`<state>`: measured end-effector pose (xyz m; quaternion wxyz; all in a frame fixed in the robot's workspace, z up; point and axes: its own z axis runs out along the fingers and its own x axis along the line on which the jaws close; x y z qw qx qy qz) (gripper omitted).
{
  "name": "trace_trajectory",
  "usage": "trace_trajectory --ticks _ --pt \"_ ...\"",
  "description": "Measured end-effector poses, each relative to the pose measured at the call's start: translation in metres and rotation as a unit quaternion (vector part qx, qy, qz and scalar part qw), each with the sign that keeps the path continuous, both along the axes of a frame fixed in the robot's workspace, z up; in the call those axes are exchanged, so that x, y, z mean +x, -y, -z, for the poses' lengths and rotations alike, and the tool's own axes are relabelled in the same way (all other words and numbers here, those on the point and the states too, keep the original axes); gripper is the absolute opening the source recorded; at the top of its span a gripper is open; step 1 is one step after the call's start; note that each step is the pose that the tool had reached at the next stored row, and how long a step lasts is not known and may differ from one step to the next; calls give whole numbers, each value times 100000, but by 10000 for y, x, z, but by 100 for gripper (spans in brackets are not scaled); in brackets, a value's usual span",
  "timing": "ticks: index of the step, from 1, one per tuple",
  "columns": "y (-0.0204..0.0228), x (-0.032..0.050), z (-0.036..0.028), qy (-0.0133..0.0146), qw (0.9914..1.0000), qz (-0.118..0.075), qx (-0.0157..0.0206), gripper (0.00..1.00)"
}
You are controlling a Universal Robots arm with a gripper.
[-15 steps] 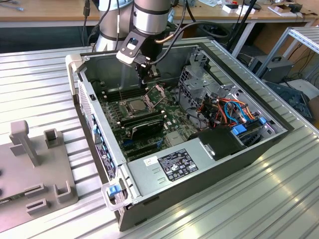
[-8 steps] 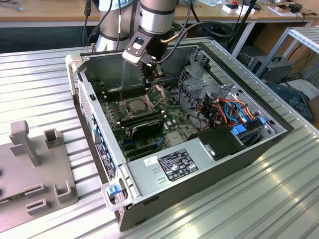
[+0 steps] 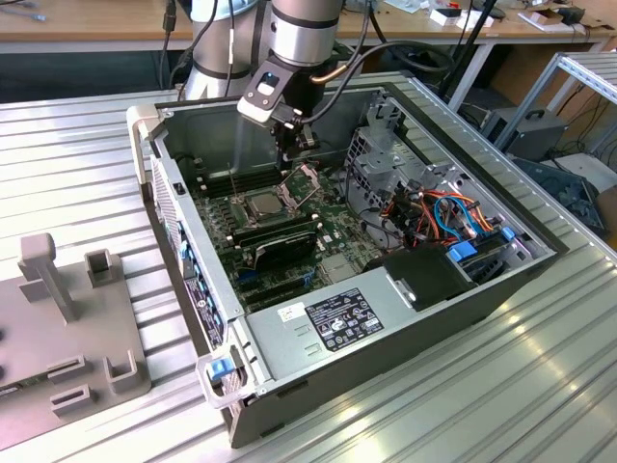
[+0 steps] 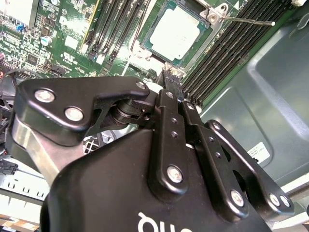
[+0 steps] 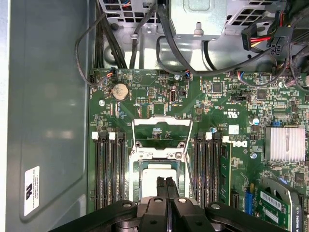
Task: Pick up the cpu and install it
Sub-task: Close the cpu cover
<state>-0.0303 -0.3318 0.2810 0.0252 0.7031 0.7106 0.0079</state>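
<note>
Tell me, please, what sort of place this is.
Probably a robotics lab or workshop: a robot arm reaches into an open computer case on a ribbed metal table, with cluttered wooden workbenches behind.

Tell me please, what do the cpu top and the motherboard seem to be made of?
The cpu: its top looks like metal, dull silver-grey, with a soft even sheen. The motherboard: probably a resin laminate under a green coating; fine traces and soldered parts show on it.

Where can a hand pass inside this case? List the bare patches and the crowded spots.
Free: the bare grey case panel beside the memory slots. Crowded: around the cpu, right below the hand, and the tangled cables.
</note>
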Motion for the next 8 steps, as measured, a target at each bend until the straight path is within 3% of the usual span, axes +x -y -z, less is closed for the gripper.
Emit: trace_trajectory --ticks 8 --pt "0 12 0 -1 100000 6 1 11"
